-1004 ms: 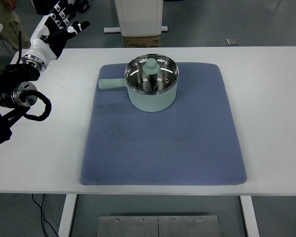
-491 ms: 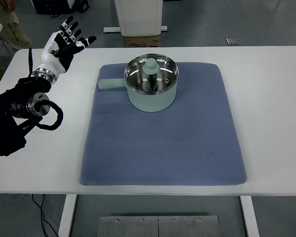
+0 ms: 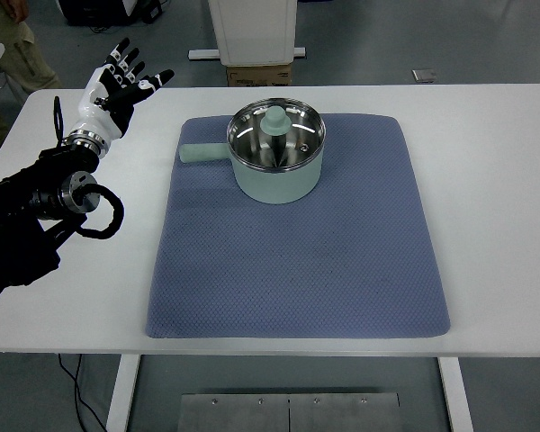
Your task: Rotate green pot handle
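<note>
Left hand up and open, pot sitting untouched on the mat.

Nearest the camera, the white table (image 3: 495, 225) carries a blue-grey mat (image 3: 297, 261) across its middle, bare over its front half. Over on the left, the black left arm (image 3: 27, 216) reaches in above the tabletop, and its left hand (image 3: 112, 85) is raised near the far-left corner, fingers (image 3: 126, 54) spread wide, holding nothing, well apart from the pot. Further back on the mat stands the green pot (image 3: 277, 148), upright, glass lid (image 3: 277, 133) on with its green knob on top. The pot handle (image 3: 202, 154) sticks out straight to the left, lying just over the mat. Beyond the table's far edge, a cardboard box (image 3: 259, 75) on the floor.
</note>
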